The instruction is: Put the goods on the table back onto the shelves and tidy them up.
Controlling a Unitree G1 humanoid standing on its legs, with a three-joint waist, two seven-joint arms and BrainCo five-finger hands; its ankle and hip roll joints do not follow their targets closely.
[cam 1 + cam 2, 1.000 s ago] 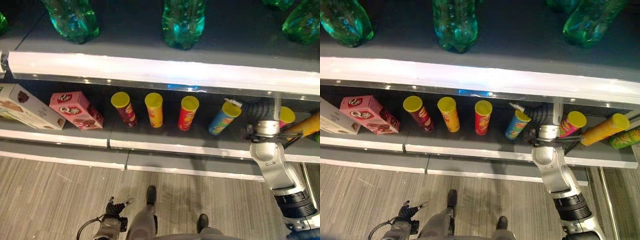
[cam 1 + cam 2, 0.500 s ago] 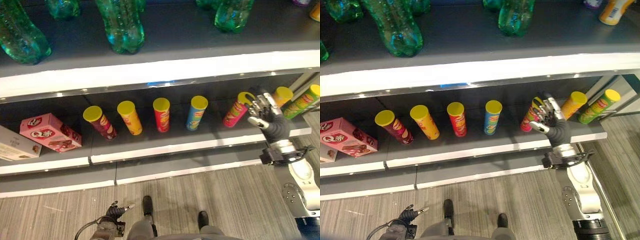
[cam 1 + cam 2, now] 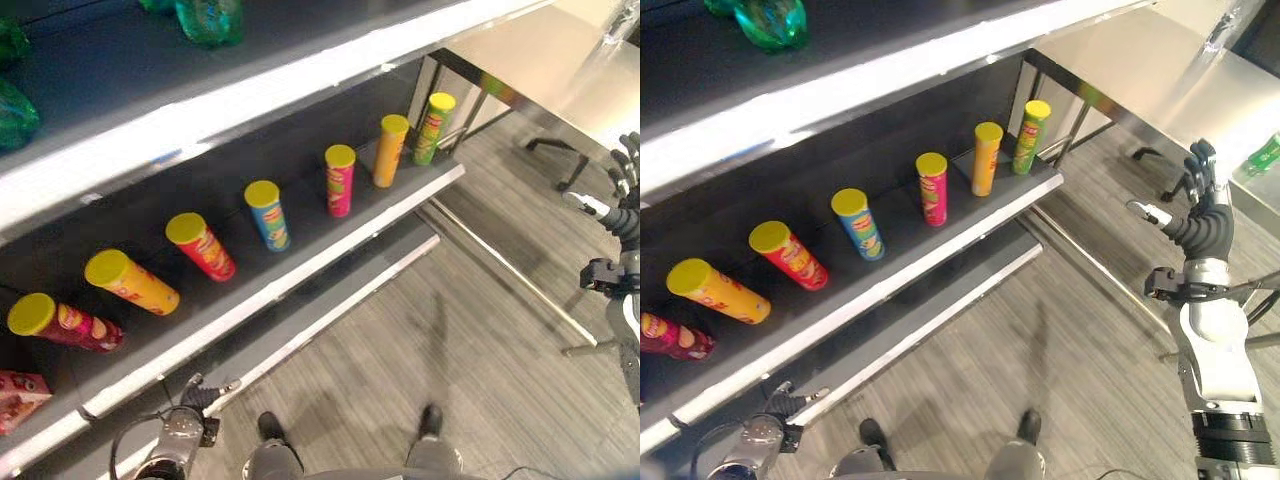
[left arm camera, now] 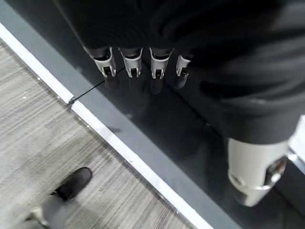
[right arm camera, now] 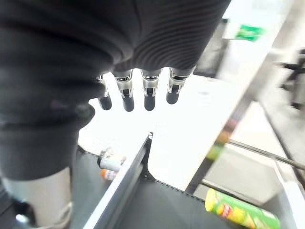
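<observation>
My right hand (image 3: 1202, 215) was up in the air over the floor (image 3: 1060, 330), well away from the shelf (image 3: 890, 270). Its arm came up from the lower right, and the fingers (image 5: 147, 93) pointed up, straight and a little spread, holding nothing. The thumb stuck out to the side.

My left hand (image 3: 200, 392) hung low by the bottom edge of the shelf. In its wrist view the fingers (image 4: 131, 67) hung straight in a row over the dark shelf base, and nothing was in them.

A row of cans stood on the lower shelf, each with a yellow lid. From my left I saw a dark red can (image 3: 65, 322), a yellow can (image 3: 132, 283), a red can (image 3: 202, 246), a blue can (image 3: 268, 214), a pink can (image 3: 340, 180), an orange can (image 3: 389, 150) and a green can (image 3: 433, 128). They all leaned a bit and stood apart from each other. A pink box (image 3: 20, 395) sat at the far left end of the shelf. Green bottles (image 3: 210, 18) stood on the shelf above.

The counter (image 3: 1140, 70) was past the end of the shelf, near my right hand. A small green thing (image 3: 1262, 155) lay on it at the right edge, but I could not tell what it was.
</observation>
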